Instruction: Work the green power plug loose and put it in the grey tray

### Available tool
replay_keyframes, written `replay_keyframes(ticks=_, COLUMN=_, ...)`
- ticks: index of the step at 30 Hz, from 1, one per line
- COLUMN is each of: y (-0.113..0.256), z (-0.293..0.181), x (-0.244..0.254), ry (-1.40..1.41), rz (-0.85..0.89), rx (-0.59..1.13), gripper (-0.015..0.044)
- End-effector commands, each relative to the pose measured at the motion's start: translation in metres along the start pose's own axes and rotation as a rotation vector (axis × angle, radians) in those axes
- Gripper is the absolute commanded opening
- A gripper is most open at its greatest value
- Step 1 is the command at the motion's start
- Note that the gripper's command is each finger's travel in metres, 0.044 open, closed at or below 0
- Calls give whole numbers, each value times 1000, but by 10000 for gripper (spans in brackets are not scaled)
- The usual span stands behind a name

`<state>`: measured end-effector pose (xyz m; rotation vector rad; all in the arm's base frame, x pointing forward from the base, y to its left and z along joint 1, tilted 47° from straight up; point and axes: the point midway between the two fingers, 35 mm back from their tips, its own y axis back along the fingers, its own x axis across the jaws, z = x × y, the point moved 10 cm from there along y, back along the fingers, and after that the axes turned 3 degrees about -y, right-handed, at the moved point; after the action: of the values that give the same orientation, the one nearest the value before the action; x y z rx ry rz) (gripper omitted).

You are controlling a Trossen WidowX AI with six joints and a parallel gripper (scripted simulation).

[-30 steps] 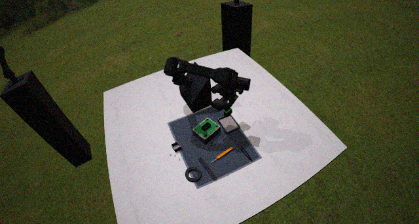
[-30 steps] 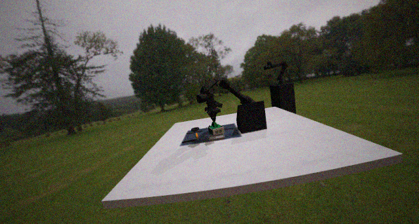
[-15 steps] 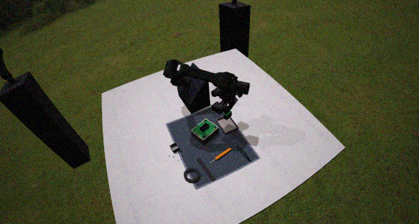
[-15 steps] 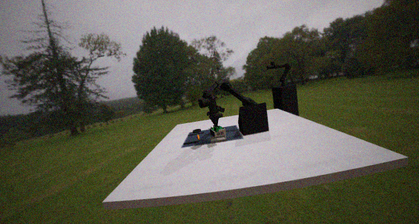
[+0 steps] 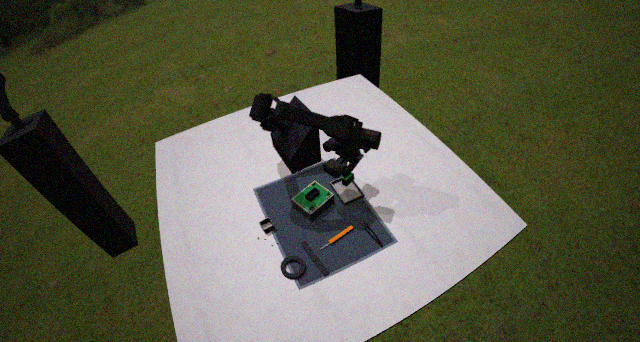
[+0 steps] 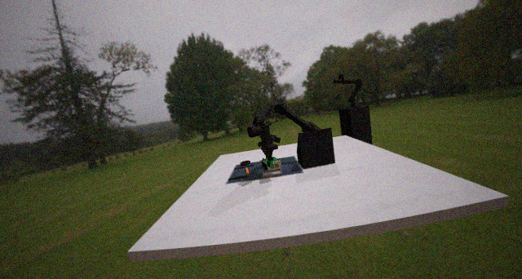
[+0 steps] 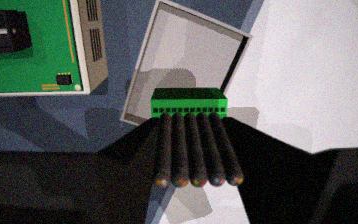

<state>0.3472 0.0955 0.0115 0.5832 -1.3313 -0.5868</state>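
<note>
The green power plug with its several dark wires is held between the fingers of my gripper, which is shut on it. The plug hangs above the near end of the grey tray, and in the wrist view it hides part of the tray's rim. The tray's visible floor holds only shadow. The circuit board lies beside the tray, and its black socket is empty.
A blue-grey mat lies under the board. On it are an orange screwdriver, dark tweezers and a dark strip. A black ring and a small metal part lie at its edge.
</note>
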Motion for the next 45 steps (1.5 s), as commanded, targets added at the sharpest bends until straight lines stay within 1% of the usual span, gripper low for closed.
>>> replay_keyframes(ticks=1, y=-9, z=0, x=1, ry=3, rz=4, rx=-4, gripper=0)
replay_keyframes(ticks=32, y=-59, z=1, x=1, ry=3, rz=7, rx=-5, gripper=0)
replay_keyframes(ticks=45, y=-60, z=1, x=1, ry=3, rz=7, rx=-5, gripper=0)
